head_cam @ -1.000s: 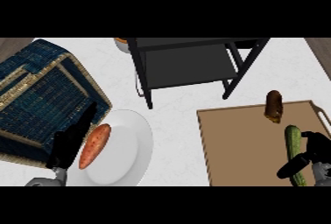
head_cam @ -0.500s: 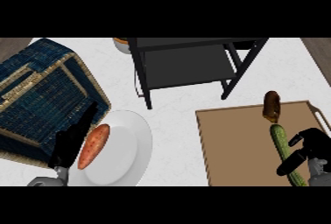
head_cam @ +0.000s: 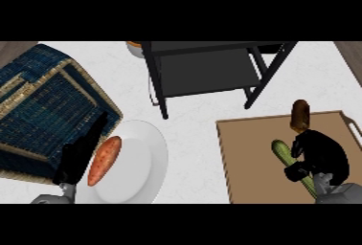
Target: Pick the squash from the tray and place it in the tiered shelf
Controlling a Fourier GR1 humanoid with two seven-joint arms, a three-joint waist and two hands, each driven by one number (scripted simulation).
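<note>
- Right hand [head_cam: 322,158] over the squash [head_cam: 286,154], fingers curled about it; whether clamped, cannot tell.
- Squash lies on the tray [head_cam: 247,158], near the worktop's right edge: not yet lifted.
- Left hand [head_cam: 79,155] straight-fingered, idle.
- Tiered shelf [head_cam: 205,72] at far edge: placement remains.

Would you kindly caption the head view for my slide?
Right hand curled over the green squash on the brown tray, black tiered shelf beyond.
</note>
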